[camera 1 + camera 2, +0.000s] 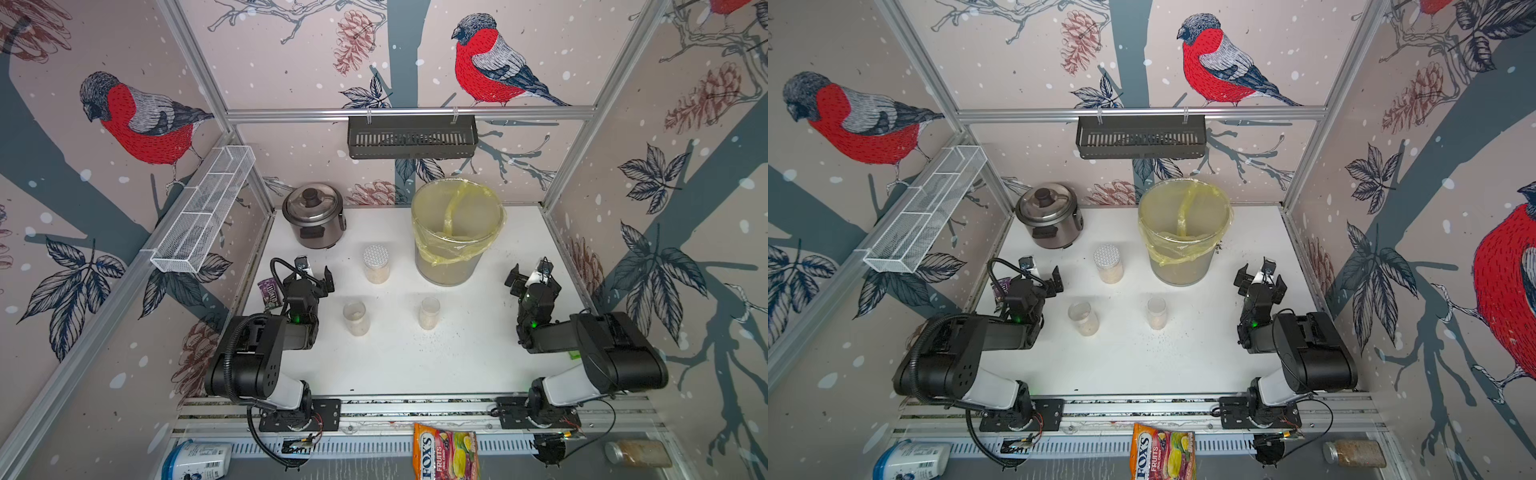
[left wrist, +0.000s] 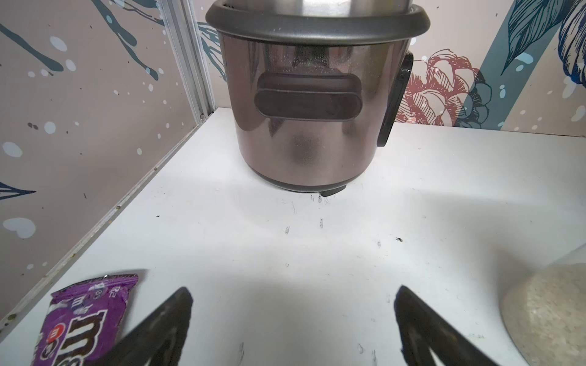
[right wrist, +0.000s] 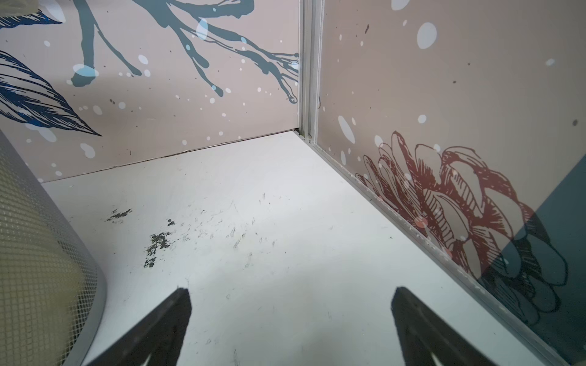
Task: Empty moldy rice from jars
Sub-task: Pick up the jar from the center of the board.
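- Black jaws on left gripper [image 2: 293,291] and right gripper [image 3: 291,291] are both spread wide, nothing held.
- Near narrow jar [image 1: 356,318] stands upright, close inboard of my left gripper; second narrow jar [image 1: 429,312] sits between the arms.
- Silver-lidded jar [image 1: 376,264] is ahead and inboard of the left gripper; its moldy rice [image 2: 548,317] is cut off in the wrist view.
- Bin [image 1: 457,232] lies beyond, nearer the right gripper.
- Narrow jars' lids: can't tell.
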